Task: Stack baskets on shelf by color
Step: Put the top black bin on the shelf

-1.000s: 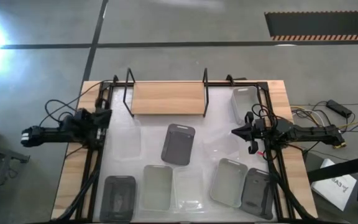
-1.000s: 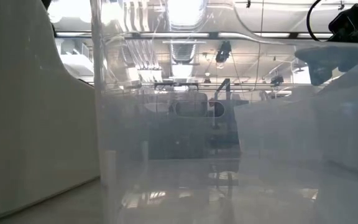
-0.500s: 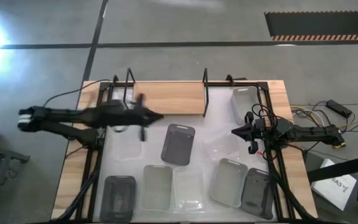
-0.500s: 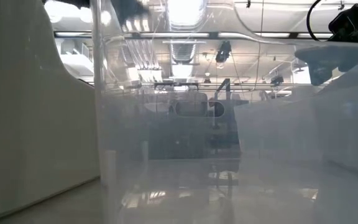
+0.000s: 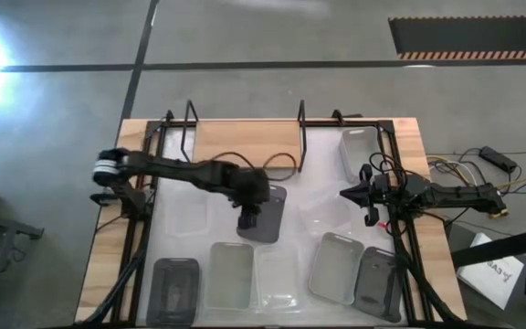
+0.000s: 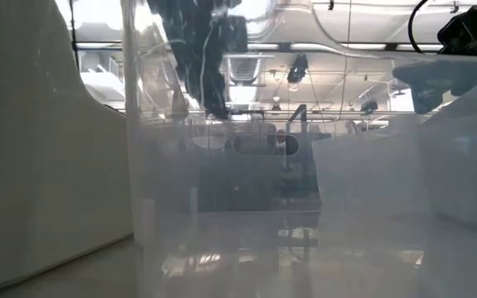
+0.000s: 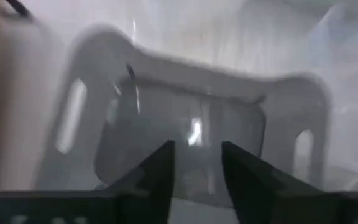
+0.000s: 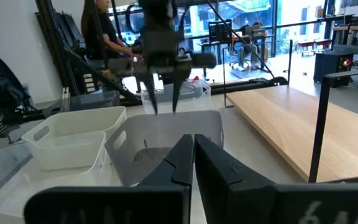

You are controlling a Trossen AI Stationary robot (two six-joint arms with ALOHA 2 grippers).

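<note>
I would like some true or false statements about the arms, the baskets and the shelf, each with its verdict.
1. The left gripper hangs over the dark grey basket in the middle of the table. True.
2. The left gripper is shut on that basket. False: its fingers stand apart above it, holding nothing.
3. The shelf already holds two baskets. False: its board is bare.
4. The right gripper waits at the table's right side. True.
5. The right gripper's fingers are wide open. False: they are together.
</note>
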